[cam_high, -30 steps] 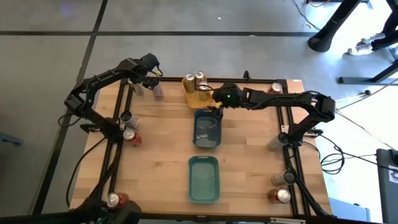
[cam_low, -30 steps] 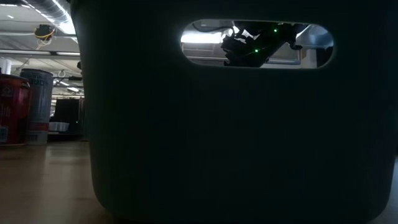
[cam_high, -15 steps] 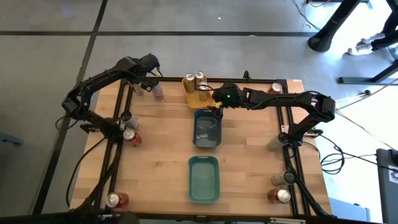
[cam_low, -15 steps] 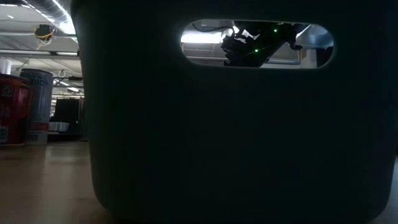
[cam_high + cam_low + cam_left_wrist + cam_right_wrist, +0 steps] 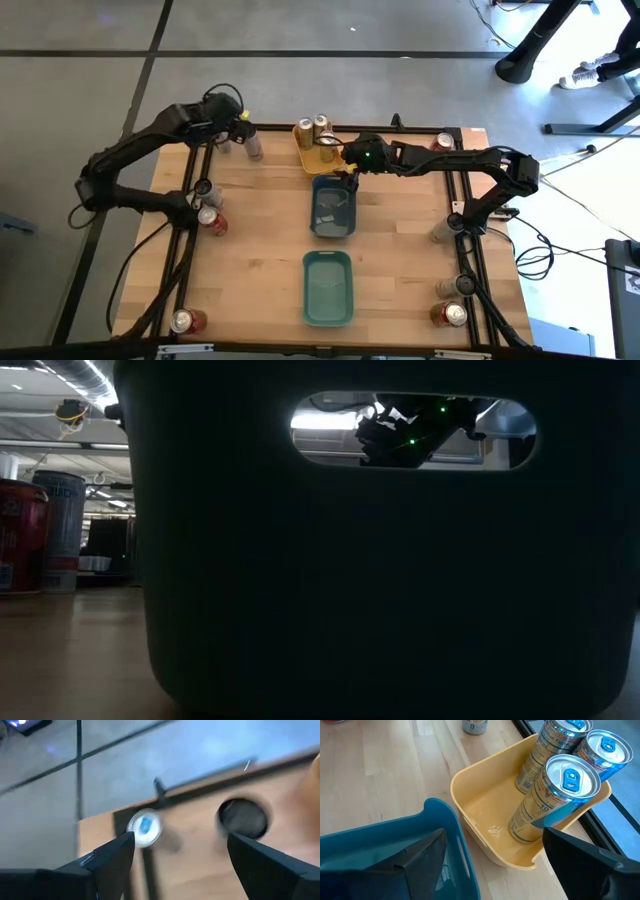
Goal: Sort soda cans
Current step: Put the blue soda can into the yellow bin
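Three gold soda cans (image 5: 555,795) stand upright in the yellow tray (image 5: 312,158) at the table's far side. My right gripper (image 5: 492,832) hangs open above the gap between this tray and a teal tray (image 5: 333,207), touching nothing. My left gripper (image 5: 238,128) is open and raised over the far left corner, above a silver-topped can (image 5: 145,827) and a dark can (image 5: 242,817) standing on the table. Other cans stand along the left edge (image 5: 212,220) and the right edge (image 5: 440,230).
A second teal tray (image 5: 327,287) lies near the front centre; its dark wall (image 5: 350,580) fills the low view. More cans stand at the front left (image 5: 185,322), front right (image 5: 450,315) and far right (image 5: 445,142). Bare wood lies on both sides of the trays.
My left gripper has risen and drawn back toward the table's left edge, rolling a little, and stays open above the two far-left cans. The right arm and all cans have kept still.
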`<action>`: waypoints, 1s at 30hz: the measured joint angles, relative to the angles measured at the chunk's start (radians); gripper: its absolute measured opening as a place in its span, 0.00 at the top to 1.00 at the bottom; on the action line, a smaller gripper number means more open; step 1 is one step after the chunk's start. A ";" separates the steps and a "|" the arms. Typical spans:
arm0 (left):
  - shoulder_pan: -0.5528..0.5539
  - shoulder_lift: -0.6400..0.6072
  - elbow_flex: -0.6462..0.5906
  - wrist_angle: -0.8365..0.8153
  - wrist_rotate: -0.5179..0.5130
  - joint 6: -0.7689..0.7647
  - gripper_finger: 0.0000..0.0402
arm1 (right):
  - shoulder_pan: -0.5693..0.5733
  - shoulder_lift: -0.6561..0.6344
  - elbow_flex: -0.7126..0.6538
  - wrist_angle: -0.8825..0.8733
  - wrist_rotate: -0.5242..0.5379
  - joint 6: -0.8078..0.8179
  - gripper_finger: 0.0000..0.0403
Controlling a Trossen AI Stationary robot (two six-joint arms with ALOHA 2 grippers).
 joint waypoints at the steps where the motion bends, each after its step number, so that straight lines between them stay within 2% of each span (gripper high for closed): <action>1: -0.006 -0.013 -0.010 0.028 0.000 -0.019 0.23 | 0.000 0.000 0.000 0.000 0.000 0.000 0.18; 5: -0.012 -0.042 -0.065 0.140 -0.001 -0.082 0.23 | 0.000 0.000 0.000 0.002 0.000 0.000 0.18; 12: 0.012 -0.009 -0.148 0.165 -0.006 -0.136 0.23 | 0.000 0.000 0.000 0.001 0.000 0.000 0.18; 16: 0.043 0.013 -0.213 0.206 -0.053 -0.146 0.23 | 0.000 0.000 0.000 0.001 0.000 0.000 0.18; 20: 0.065 0.021 -0.254 0.212 -0.139 -0.276 0.23 | 0.000 0.000 0.000 0.000 0.000 0.000 0.18; 24: 0.082 0.025 -0.288 0.253 -0.152 -0.403 0.23 | 0.000 0.000 0.000 0.001 0.000 0.000 0.18; 30: 0.105 0.039 -0.340 0.312 -0.207 -0.491 0.23 | 0.000 0.000 0.000 0.003 0.000 -0.008 0.18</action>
